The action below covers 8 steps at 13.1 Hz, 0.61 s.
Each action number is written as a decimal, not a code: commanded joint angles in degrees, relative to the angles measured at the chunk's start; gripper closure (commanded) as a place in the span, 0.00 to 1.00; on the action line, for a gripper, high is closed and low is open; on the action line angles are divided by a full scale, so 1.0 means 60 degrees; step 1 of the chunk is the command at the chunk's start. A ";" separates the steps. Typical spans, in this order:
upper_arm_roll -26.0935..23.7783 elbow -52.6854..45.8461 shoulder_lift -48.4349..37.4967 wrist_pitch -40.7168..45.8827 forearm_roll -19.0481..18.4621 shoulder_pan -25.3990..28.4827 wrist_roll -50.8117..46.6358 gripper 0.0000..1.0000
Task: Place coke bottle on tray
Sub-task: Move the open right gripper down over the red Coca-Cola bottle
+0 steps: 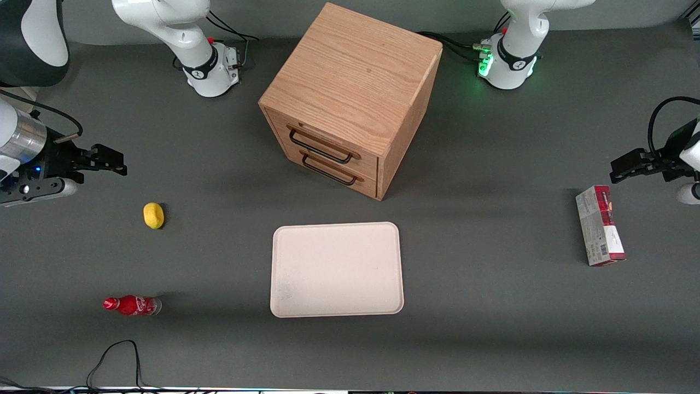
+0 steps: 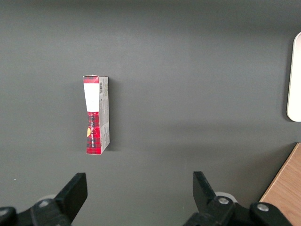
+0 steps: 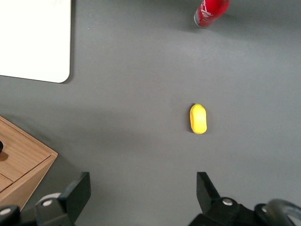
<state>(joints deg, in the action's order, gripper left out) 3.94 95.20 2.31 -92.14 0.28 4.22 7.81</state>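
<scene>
The coke bottle [image 1: 132, 305] is small and red with a red cap and white script. It lies on its side on the grey table, near the front camera, toward the working arm's end. Its base end shows in the right wrist view [image 3: 210, 10]. The cream-white tray [image 1: 337, 269] lies flat in the middle of the table, in front of the wooden drawer cabinet; one corner of the tray shows in the right wrist view [image 3: 35, 40]. My right gripper [image 1: 112, 163] is open and empty, above the table, farther from the front camera than the bottle. In the right wrist view the gripper [image 3: 142, 193] holds nothing.
A yellow lemon [image 1: 153, 215] lies between the gripper and the bottle; it also shows in the right wrist view [image 3: 198, 118]. A wooden drawer cabinet [image 1: 350, 98] stands mid-table. A red-and-white carton [image 1: 599, 225] lies toward the parked arm's end. A black cable [image 1: 112, 361] loops near the front edge.
</scene>
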 commanded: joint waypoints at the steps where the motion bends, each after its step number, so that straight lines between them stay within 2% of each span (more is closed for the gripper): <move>1: 0.0223 -0.0221 -0.0018 0.0370 -0.0032 0.0133 -0.0216 0.00; 6: 0.0281 -0.0587 0.0099 0.0592 -0.0017 0.0118 -0.0217 0.00; 8: 0.0296 -0.1521 0.0696 0.0606 -0.0017 -0.0072 -0.0202 0.00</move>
<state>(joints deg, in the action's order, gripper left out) 5.12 92.15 2.73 -89.86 0.28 4.12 7.61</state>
